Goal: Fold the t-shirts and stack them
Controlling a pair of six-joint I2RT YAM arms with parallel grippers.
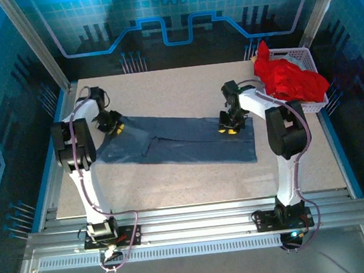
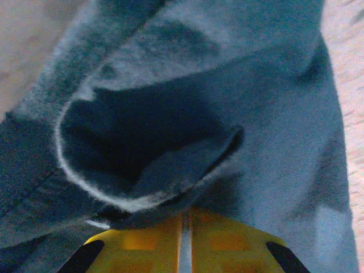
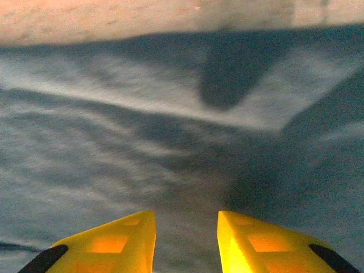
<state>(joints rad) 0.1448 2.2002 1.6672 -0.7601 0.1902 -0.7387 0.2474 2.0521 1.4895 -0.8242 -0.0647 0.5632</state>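
Note:
The slate-blue t-shirt (image 1: 182, 140) lies spread flat across the middle of the table. My left gripper (image 1: 112, 125) sits at its left end. In the left wrist view its yellow jaws (image 2: 186, 213) stand nearly together, right by a curled hem of the blue cloth (image 2: 273, 114). My right gripper (image 1: 231, 128) is low over the shirt's right part, near the far edge. In the right wrist view it (image 3: 186, 219) is open, and rippled blue cloth (image 3: 114, 142) shows through the gap. The red t-shirt (image 1: 290, 79) is heaped in the basket at the back right.
The white lattice basket (image 1: 307, 55) stands at the table's far right corner. Bare speckled table (image 1: 194, 187) runs in front of the blue shirt and behind it (image 3: 114, 17). Metal frame posts rise at the back corners.

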